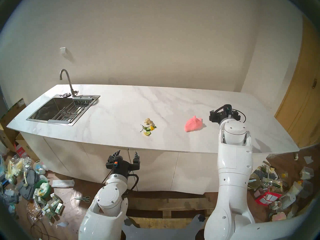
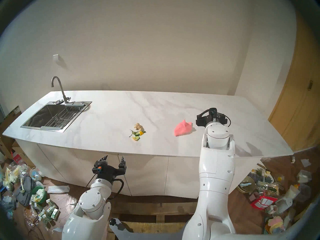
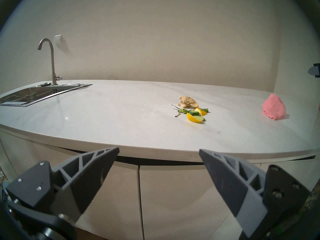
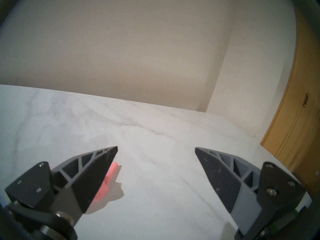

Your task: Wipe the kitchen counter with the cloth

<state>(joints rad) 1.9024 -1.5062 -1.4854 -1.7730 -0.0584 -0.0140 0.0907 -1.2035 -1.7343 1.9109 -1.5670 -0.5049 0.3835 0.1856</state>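
The white marble-look kitchen counter point(image 1: 121, 111) runs across the head view. The salmon-pink cloth point(image 1: 193, 124) lies crumpled on its right half; it also shows in the left wrist view point(image 3: 274, 109). My right gripper point(image 4: 156, 147) is open and empty well above the counter, right of the cloth, which peeks out beside its left finger point(image 4: 110, 175). In the head view the right gripper point(image 1: 224, 113) sits close to the cloth's right side. My left gripper point(image 1: 127, 154) is open and empty, just in front of the counter's front edge at about counter height.
A beige papery wad point(image 1: 149, 121) and green and yellow food scraps point(image 1: 149, 129) lie mid-counter. The steel sink point(image 1: 52, 122) and curved faucet point(image 1: 67, 82) are at far left. A wooden door point(image 1: 301, 95) stands at right. Clutter covers the floor on both sides point(image 1: 26, 179).
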